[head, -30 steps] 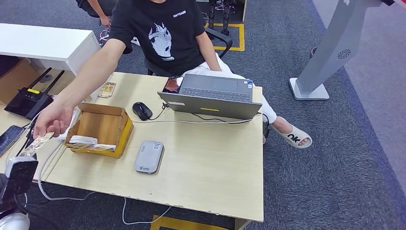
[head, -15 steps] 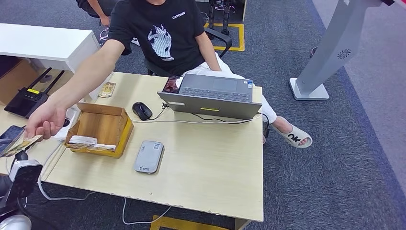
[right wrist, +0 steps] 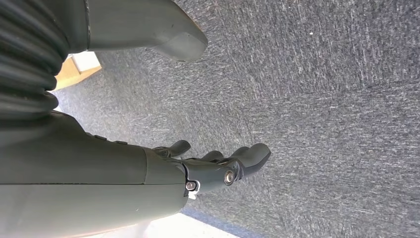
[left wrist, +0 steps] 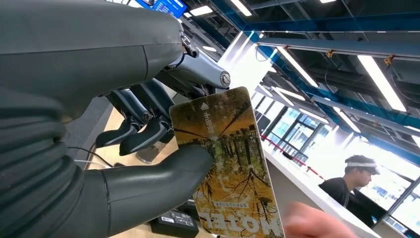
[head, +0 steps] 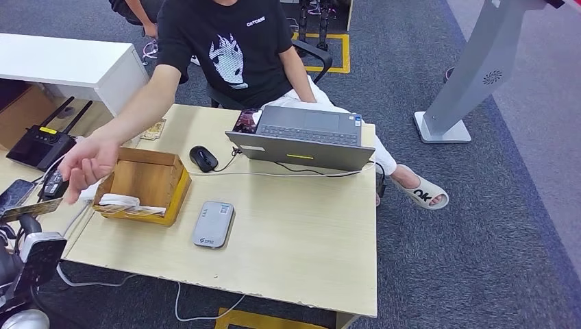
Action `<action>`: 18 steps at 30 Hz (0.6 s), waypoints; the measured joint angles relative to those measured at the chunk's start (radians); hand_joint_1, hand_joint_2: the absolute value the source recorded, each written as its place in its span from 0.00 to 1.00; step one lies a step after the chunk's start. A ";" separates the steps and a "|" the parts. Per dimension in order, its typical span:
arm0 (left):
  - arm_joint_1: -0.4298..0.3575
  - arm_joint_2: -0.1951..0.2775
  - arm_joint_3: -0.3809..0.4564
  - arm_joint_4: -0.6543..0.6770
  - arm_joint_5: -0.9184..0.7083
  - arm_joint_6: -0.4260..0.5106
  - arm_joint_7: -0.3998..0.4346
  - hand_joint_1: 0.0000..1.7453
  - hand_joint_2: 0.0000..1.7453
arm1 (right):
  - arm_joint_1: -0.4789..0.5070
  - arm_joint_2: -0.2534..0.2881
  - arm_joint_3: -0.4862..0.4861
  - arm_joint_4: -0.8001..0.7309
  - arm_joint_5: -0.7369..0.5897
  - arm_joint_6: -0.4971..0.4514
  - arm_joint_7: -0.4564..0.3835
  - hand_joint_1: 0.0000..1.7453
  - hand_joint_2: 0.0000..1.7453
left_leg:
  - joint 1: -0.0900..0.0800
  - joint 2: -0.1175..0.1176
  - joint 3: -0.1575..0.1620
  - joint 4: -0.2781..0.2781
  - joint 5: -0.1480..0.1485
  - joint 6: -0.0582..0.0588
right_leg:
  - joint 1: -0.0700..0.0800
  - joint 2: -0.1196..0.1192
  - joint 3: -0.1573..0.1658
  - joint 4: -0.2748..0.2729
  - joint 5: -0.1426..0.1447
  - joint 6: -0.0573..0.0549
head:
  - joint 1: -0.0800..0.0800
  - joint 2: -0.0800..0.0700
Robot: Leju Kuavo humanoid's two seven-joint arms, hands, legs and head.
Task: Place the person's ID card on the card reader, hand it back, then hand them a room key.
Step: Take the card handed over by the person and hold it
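A card (left wrist: 225,168) printed with autumn trees and the word HOTEL is pinched between the thumb and fingers of my left hand (left wrist: 153,148). In the head view that card (head: 31,208) sticks up at the far left, just above my left hand (head: 17,240). The person's hand (head: 88,164) hovers open and apart from the card, near the wooden box. The grey card reader (head: 213,224) lies flat on the table to the right of the box. My right hand (right wrist: 218,168) hangs over grey carpet, fingers apart, holding nothing.
The wooden box (head: 144,179) holds a few cards (head: 127,203) along its near wall. A laptop (head: 305,140), a mouse (head: 203,157) and a white cable lie behind the reader. Another card (head: 153,128) rests at the table's far left corner. A router (head: 41,144) sits left.
The person carried the card leftward to my left hand, let go of it and drew the hand back toward the box. My left hand now holds the card.
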 joint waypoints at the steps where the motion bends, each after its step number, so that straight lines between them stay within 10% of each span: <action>1: 0.000 -0.001 -0.001 0.000 0.000 -0.001 -0.001 1.00 1.00 | 0.000 0.000 0.000 0.000 0.000 0.000 -0.001 0.00 1.00 | 0.000 0.000 0.000 0.000 0.000 0.000 | 0.000 0.000 0.000 0.000 0.000 0.000 | 0.000 0.000; 18: -0.114 0.011 -0.227 0.070 -0.215 -0.011 0.108 1.00 1.00 | -0.005 0.007 0.018 0.000 0.032 0.021 0.002 0.00 1.00 | 0.000 0.000 -0.001 0.000 0.002 0.001 | 0.000 0.000 -0.002 0.000 0.003 0.001 | 0.000 0.000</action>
